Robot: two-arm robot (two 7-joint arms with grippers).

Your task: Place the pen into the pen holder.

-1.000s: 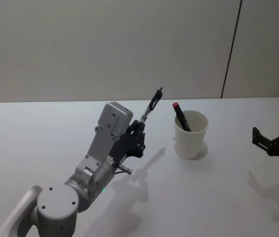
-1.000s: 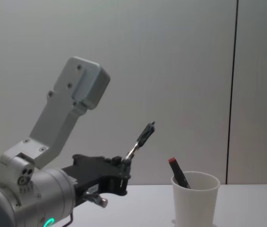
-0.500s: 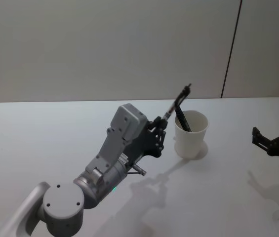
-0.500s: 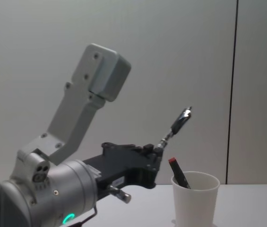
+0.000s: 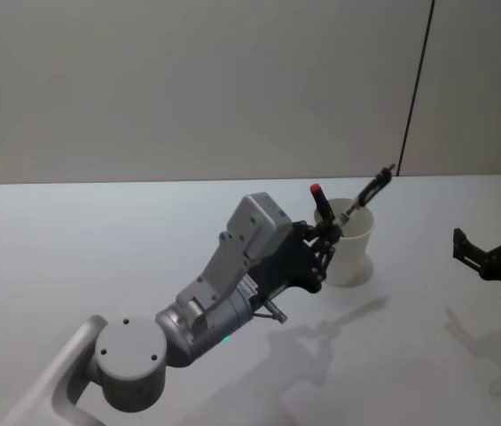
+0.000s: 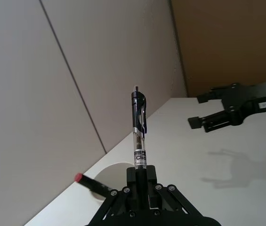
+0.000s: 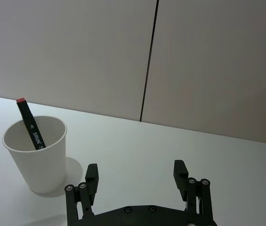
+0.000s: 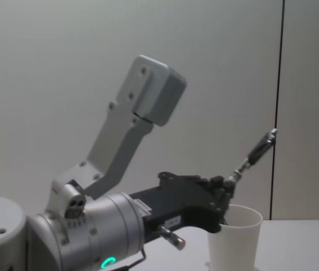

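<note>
We see the left gripper (image 6: 141, 175) clamped on a clear-barrelled, black-clipped ballpoint pen (image 6: 139, 125) jutting from its tips above the paper cup (image 5: 355, 259). A red-tipped black marker (image 7: 31, 125) is inside. Right gripper (image 7: 136, 172) spread, parked well apart.

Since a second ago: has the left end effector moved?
Yes. The left end effector, shut on the retractable pen, has moved right, up to the white paper cup's left side; the cup stayed put.

white lettering "SRUN" on black marker (image 7: 31, 127) in paper cup (image 7: 36, 165), barrel print on clear pen (image 6: 139, 141) unreadable
</note>
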